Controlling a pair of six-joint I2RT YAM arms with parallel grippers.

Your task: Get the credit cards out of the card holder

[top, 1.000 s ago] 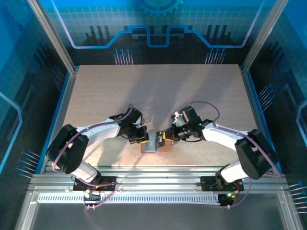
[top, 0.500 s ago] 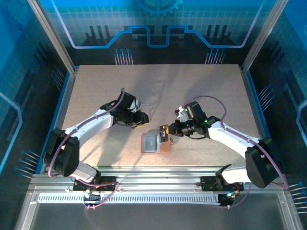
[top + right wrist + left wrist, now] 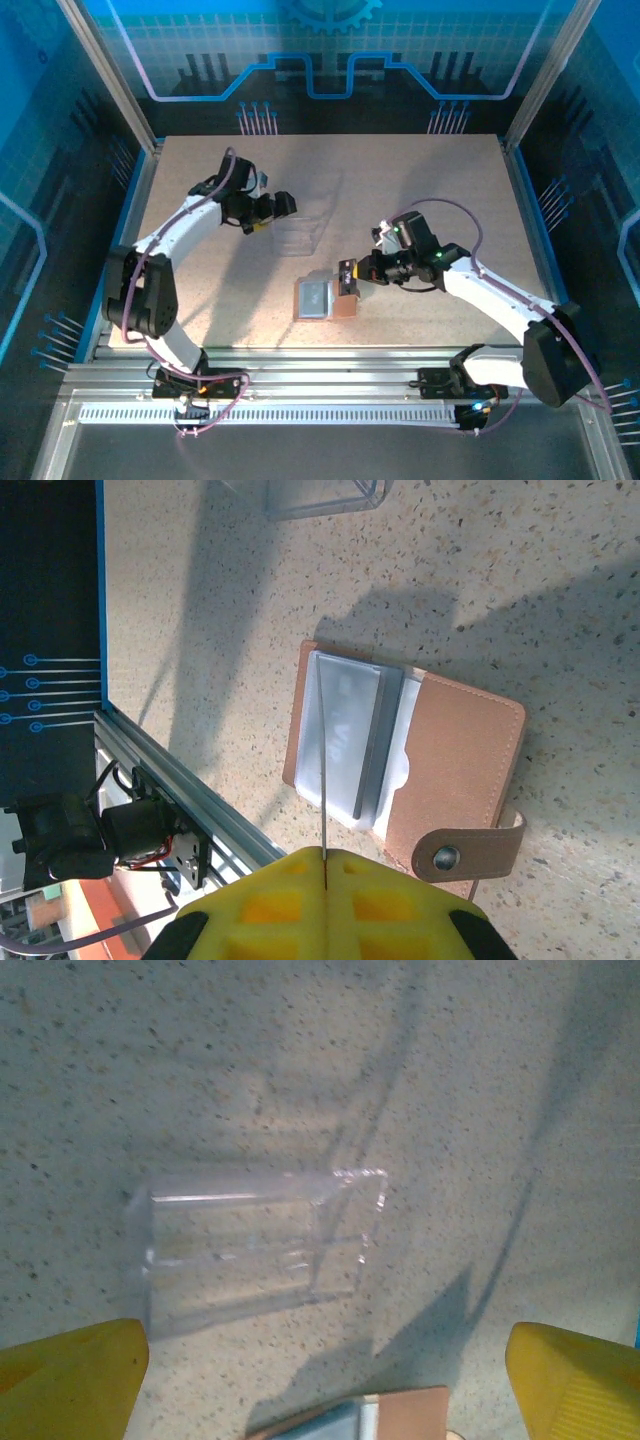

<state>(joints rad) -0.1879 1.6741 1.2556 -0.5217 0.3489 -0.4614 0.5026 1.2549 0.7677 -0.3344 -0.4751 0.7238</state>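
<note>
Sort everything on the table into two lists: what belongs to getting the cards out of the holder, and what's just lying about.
Job:
card holder
clear plastic card sleeves in it
thin card, edge-on, in the shut right gripper

Lying about:
clear plastic tray, near the open left gripper

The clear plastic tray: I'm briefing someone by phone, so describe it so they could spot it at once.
On the speckled beige table, look near the middle, just beyond the salmon-pink card holder as seen from the arm bases. The clear plastic tray sits there, apart from the holder. It is the one see-through box, with an inner divider; the holder is opaque and pink.
</note>
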